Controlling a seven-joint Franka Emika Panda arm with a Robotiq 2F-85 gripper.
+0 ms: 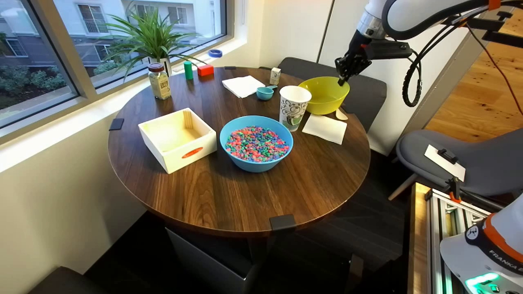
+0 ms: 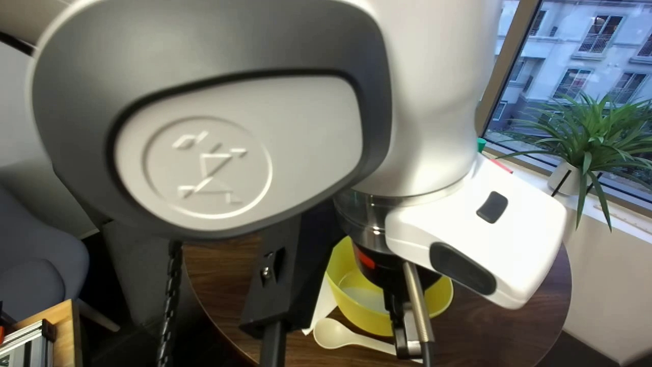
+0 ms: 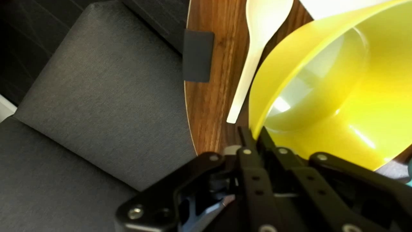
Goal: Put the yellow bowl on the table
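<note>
- One claw (image 3: pixel 256 133), lower centre of the wrist view, pinching the rim of the yellow bowl (image 1: pixel 322 96) between its two tips.
- One yellow bowl, upper right of centre in an exterior view, at the right-hand far part of the worktop (image 1: pixel 229 200); whether its base touches the wood I cannot tell.
- Its mouth faces upward in both exterior views; its outline is round, so no side counts as a long axis, and a slight tilt would be hard to judge.
- One blue bowl (image 1: pixel 256 166), centre of that frame, holding coloured bits (image 1: pixel 257 143) (pink, green and blue, too many and too small to count).
- One paper cup (image 1: pixel 292 108), upright, its outline overlapping the left side of the yellow bowl.
- One spoon (image 3: pixel 248 71), just beside the yellow bowl, its handle running down and left in the wrist view.
- Two white sheets (image 1: pixel 243 86), at upper centre and right of centre.
- One wooden box (image 1: pixel 175 160), left of centre, mouth up.
- One teal scoop (image 1: pixel 265 94) and one small carton (image 1: pixel 275 76), upper centre.
- One jar (image 1: pixel 160 83), one green cylinder (image 1: pixel 188 70) and one red block (image 1: pixel 205 70), upper left.
- One plant (image 1: pixel 153 41), upper left, against the window.
</note>
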